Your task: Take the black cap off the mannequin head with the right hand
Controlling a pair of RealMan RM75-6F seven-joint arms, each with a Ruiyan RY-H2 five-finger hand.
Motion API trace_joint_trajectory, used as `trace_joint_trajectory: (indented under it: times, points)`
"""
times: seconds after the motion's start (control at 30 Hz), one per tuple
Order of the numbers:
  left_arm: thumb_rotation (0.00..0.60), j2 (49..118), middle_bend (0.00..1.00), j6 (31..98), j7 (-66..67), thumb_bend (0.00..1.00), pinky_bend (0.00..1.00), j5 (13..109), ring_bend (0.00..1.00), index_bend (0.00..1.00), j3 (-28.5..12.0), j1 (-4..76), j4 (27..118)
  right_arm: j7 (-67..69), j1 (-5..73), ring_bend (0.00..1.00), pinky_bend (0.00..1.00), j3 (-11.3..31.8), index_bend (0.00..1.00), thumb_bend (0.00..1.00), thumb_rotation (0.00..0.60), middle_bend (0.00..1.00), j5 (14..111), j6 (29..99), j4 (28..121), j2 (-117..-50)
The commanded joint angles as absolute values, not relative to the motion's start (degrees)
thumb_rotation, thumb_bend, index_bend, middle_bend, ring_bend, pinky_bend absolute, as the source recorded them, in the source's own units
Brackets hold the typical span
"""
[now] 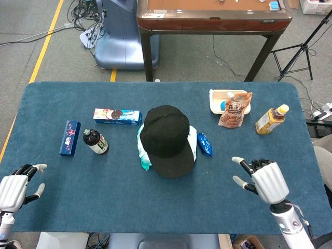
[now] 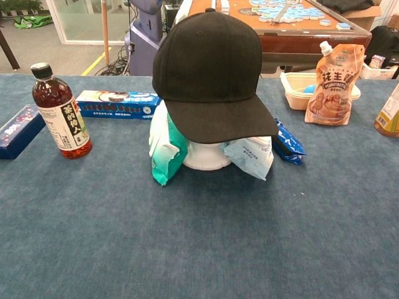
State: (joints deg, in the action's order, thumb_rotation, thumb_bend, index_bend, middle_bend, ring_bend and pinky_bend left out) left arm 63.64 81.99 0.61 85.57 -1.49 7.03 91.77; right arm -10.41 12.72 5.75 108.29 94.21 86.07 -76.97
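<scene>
One black cap (image 1: 167,137) on mannequin head (image 2: 206,156)

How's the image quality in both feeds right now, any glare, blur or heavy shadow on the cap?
Head view: even light, sharp, no glare; black cap reads as a flat dark mass with little surface detail; right hand crisp. Chest view: cap sharp, its brim shades the white mannequin head; neither hand shows.

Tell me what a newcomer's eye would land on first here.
The black cap dominates, sitting on the white mannequin head at the table's middle, with packets tucked at either side. Next, the right hand, fingers spread and empty, hovers over the blue table to the cap's right.
</scene>
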Motion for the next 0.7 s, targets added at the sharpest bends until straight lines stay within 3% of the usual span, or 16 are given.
trace_joint_trajectory:
  times: [0.03, 0.7]
  points:
    - [0.600, 63.5, 0.38, 82.2, 0.4, 0.34, 0.36, 85.7, 0.25, 0.28, -1.4, 6.9, 91.8, -12.2, 14.7, 0.85, 0.91, 6.2, 0.40, 0.00, 0.600, 0.99, 108.9, 91.6, 85.9, -78.6]
    - [0.600, 63.4, 0.38, 82.6, 0.6, 0.34, 0.36, 85.4, 0.25, 0.28, -1.2, 6.3, 92.1, -13.2, 23.1, 0.89, 0.93, 6.2, 0.41, 0.00, 0.600, 1.00, 108.2, 83.7, 81.1, -88.9]
